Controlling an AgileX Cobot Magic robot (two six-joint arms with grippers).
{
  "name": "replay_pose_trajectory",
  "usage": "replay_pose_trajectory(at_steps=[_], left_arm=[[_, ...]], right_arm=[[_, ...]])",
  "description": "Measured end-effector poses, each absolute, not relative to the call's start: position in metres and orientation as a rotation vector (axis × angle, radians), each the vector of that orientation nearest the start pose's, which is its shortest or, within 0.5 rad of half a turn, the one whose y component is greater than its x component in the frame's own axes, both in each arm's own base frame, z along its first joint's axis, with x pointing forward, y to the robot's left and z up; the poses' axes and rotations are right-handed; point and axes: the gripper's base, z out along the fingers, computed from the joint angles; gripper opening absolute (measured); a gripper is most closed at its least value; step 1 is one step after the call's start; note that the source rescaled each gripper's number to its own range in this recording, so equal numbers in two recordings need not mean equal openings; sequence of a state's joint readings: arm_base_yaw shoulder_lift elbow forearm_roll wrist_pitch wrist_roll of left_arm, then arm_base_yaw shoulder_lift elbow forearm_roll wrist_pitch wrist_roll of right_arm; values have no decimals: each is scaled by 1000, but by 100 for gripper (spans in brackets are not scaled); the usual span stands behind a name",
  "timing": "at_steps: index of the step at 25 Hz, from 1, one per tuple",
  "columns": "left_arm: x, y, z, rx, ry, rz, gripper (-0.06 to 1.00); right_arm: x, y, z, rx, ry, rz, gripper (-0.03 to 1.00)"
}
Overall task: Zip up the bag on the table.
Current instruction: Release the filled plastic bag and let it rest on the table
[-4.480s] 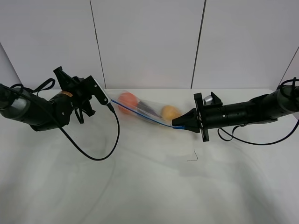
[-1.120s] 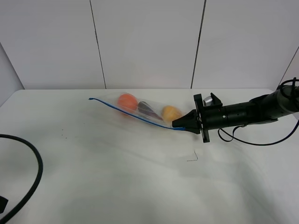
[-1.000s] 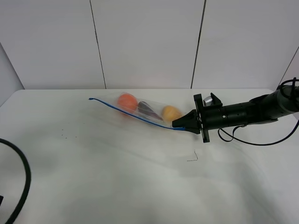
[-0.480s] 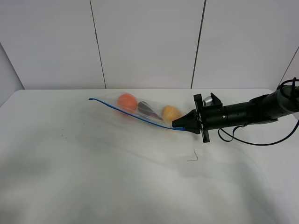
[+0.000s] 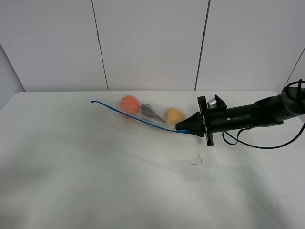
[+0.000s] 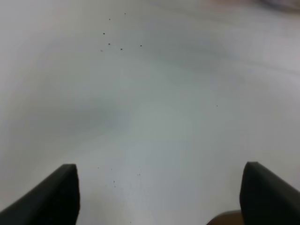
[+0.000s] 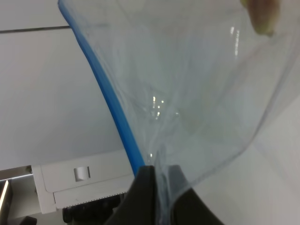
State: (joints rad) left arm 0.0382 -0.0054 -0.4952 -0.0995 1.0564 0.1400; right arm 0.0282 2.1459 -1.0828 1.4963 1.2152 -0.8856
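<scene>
**Right wrist view: jaws pinched on the corner of the zip bag, other arm nowhere near**

Right wrist camera shows the right gripper [image 7: 158, 187] with its two dark fingertips squeezed together on the corner of the clear crinkly plastic zip bag [image 7: 187, 89], right where the blue zipper strip [image 7: 112, 108] runs in. So it's clamped on the bag's end, no gap I can see.

From the high camera, the right gripper [image 5: 182, 127] points left, and the bag [image 5: 143, 112] stretches away from it up and to the left across the large plain white tabletop [image 5: 119, 181], toward the far edge. The zipper strip [image 5: 138, 119] is the long axis, running diagonally from the fingertips to a free tip at the far left. An orange round thing [image 5: 128, 103], a dark purple piece [image 5: 150, 111] and a yellow-orange one [image 5: 174, 115] show through the plastic.

The left gripper [image 6: 159, 192] is spread wide over bare table, holding nothing, and isn't in the high view at all. My guess: the right arm is the anchor, and the left has already been at that strip and pulled away.

Can't tell whether the zipper is sealed or where a slider sits; too thin and blurry.
</scene>
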Motion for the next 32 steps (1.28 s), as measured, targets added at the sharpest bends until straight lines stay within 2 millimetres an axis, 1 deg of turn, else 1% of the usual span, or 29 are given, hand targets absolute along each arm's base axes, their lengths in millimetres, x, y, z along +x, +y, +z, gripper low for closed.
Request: replay_pose_trajectory(at_steps=[7,13,14,15,16,17,21,22,23,24,27,29,32], left_arm=[[-5,-8,277,157,2030,-38,100],[-5,-8,277,160,2029,-39,100],[-5,-8,277,160,2029,-39,100],[-5,-8,277,160,2029,-39,100],[-5,-8,277,160,2029,-39,100],[-5,-8,277,160,2029,-39,100],[-5,-8,277,160,2029,-39,100],[-5,-8,277,160,2029,-39,100],[-5,-8,277,160,2029,-39,100],[-5,-8,277,160,2029,-39,100],[-5,-8,277,160,2029,-39,100],[-5,-8,277,160,2029,-39,100],[-5,-8,277,160,2029,-39,100]], right_arm=[[355,95,114,214,2520,1799,0],[355,95,114,214,2520,1799,0],[354,95,114,215,2523,1799,1],[354,95,114,215,2528,1798,4],[354,95,113,211,2535,1796,11],[353,95,113,203,2546,1790,19],[349,93,108,155,2623,1739,79],[347,93,107,138,2652,1727,88],[347,92,107,112,2689,1706,93],[348,91,108,91,2724,1683,95],[356,86,125,-37,2855,1519,99],[367,78,144,-147,2938,1321,100],[383,63,174,-223,3029,954,100]])
